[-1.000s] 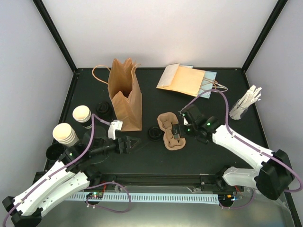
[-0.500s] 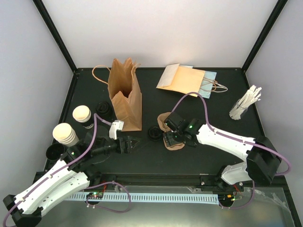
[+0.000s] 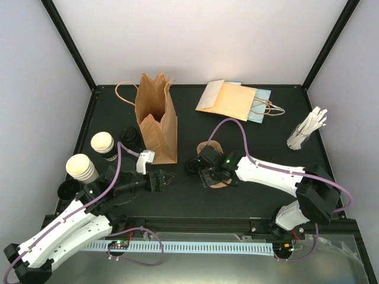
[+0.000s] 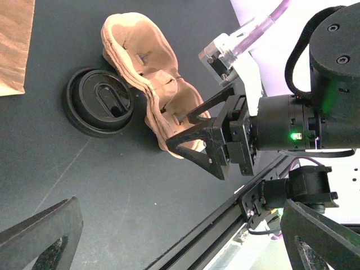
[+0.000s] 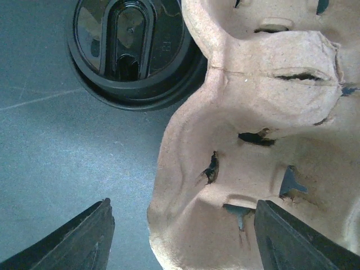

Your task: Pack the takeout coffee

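Over the near end of the pulp cup carrier [image 5: 270, 112], the right tool [image 5: 183, 205] hangs with its jaws apart. They straddle one side wall of the carrier and grip nothing: one finger stands clear of the pulp wall on the lid side, and whether the other touches I cannot tell. A black lid [image 5: 132, 45] lies flat on the counter [image 3: 237, 201], just beside the carrier.

This looks like the step of taking hold of the carrier, before any cup is seated. The next move would call for closing on the thin moulded wall, firmly enough to lift it without crushing it.

To the left of the carrier, the left tool [image 3: 163, 179] is fully spread and empty. The brown paper bag [image 3: 157, 127] stands behind it.

Well to the left of the carrier, beyond the bag, stand the two coffee cups [image 3: 102, 143] [image 3: 82, 167]. Both are upright with their long axes vertical and rims up, and neither is in a pocket yet.
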### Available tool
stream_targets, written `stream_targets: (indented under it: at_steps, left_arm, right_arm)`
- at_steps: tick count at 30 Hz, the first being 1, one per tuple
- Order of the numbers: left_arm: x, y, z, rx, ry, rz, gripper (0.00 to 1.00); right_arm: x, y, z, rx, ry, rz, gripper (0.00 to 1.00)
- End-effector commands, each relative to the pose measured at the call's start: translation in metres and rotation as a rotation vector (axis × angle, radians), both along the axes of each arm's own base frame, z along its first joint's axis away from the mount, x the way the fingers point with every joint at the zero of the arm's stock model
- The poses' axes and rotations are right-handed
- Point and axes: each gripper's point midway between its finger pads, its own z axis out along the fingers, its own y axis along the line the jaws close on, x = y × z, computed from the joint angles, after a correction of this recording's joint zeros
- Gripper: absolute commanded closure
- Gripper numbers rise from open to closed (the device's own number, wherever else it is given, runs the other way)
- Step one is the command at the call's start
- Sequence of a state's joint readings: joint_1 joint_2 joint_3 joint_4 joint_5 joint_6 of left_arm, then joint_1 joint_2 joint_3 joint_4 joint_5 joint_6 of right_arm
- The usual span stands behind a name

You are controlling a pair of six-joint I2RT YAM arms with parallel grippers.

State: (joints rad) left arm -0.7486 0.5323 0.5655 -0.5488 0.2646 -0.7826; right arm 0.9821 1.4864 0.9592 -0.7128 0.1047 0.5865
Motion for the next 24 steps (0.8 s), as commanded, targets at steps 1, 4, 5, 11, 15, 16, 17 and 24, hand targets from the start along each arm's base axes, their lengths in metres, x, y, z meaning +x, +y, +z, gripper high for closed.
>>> stream_targets:
  at_steps: [1, 4, 5, 11, 15, 16, 17, 24]
  left_arm:
    - [0.001, 0.001, -0.002, 0.014, -0.009, 0.007, 0.01]
    - [0.001, 0.002, -0.004, 0.022, -0.007, 0.008, 0.01]
    - [0.001, 0.003, -0.005, 0.024, -0.007, 0.009, 0.01]
    - [0.0, 0.003, -0.004, 0.023, -0.008, 0.009, 0.01]
    - [0.0, 0.003, -0.003, 0.022, -0.008, 0.007, 0.01]
    - [0.0, 0.003, -0.004, 0.022, -0.007, 0.008, 0.01]
    - [0.0, 0.003, -0.004, 0.022, -0.007, 0.008, 0.01]
    - [-0.001, 0.004, -0.006, 0.027, 0.0, 0.01, 0.01]
  right_arm:
    - [0.007, 0.006, 0.002, 0.013, -0.031, -0.02, 0.3]
    - [0.007, 0.006, 0.0, 0.013, -0.027, -0.021, 0.34]
    - [0.006, 0.006, 0.0, 0.015, -0.025, -0.02, 0.34]
    - [0.006, 0.008, -0.002, 0.022, -0.021, -0.018, 0.4]
    - [0.005, 0.008, -0.004, 0.024, -0.016, -0.016, 0.44]
    - [0.005, 0.008, -0.005, 0.021, -0.014, -0.017, 0.44]
    - [0.005, 0.008, -0.005, 0.018, -0.014, -0.018, 0.44]
    - [0.005, 0.006, -0.014, -0.005, -0.006, -0.022, 0.48]
